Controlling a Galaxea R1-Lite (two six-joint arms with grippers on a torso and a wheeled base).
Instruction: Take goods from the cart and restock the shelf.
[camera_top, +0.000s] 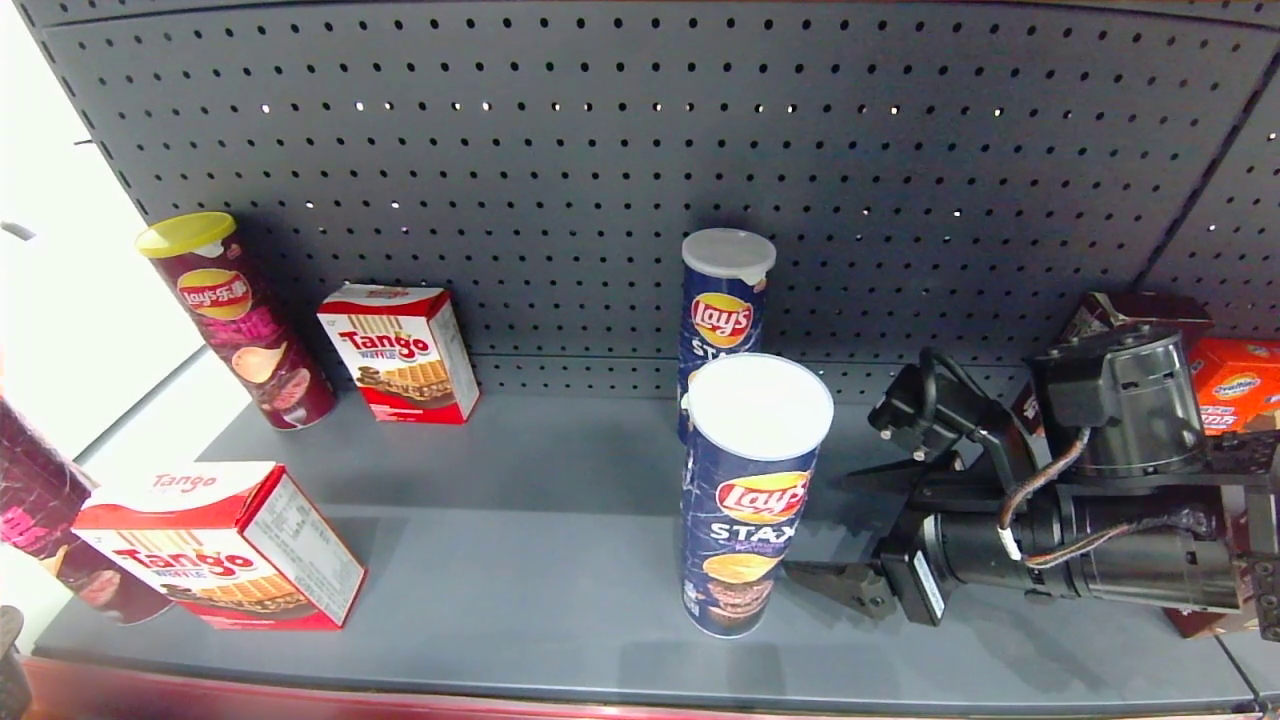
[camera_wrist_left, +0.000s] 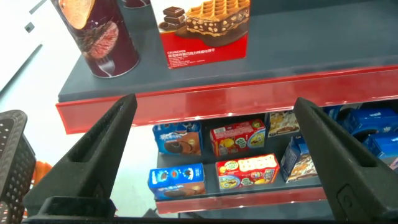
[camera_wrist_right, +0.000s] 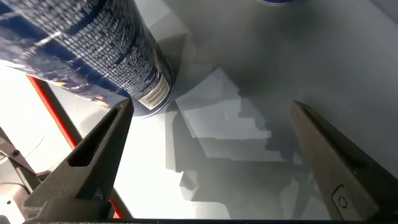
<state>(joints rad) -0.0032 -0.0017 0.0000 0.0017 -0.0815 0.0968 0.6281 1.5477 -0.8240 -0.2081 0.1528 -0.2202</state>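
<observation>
At the front left corner of the shelf (camera_top: 560, 540), a maroon can (camera_top: 45, 510) and a waffle box (camera_top: 215, 545) stand close to the front edge. A second maroon can (camera_top: 240, 320) and a second waffle box (camera_top: 400, 352) stand behind them by the back panel. Like goods are lined up front to back with their faces outward, which looks like the pattern the restocking follows.

The left gripper (camera_wrist_left: 214, 102) hangs below and in front of the shelf's red front lip. Its fingers (camera_wrist_left: 93, 155) are spread wide with nothing between them. A black mesh basket (camera_wrist_left: 12, 162), probably the cart, sits just beside it, so this arm seems placed to fetch the next item.

In the middle, the front blue can (camera_top: 752, 495) stands upright near the front edge, directly ahead of the rear blue can (camera_top: 725, 300) by the back panel. That fits the same row logic, and the can stands free on its own base.

Just beside it on the right, the right gripper (camera_top: 860, 530) lies low over the shelf with its fingers spread. The can is outside the gap and untouched, as far as I can tell. This reads as a finished placement, with room for the arm to draw out without tipping the tall can.

At the far right edge, an orange box (camera_top: 1235, 385) sits behind the arm.
</observation>
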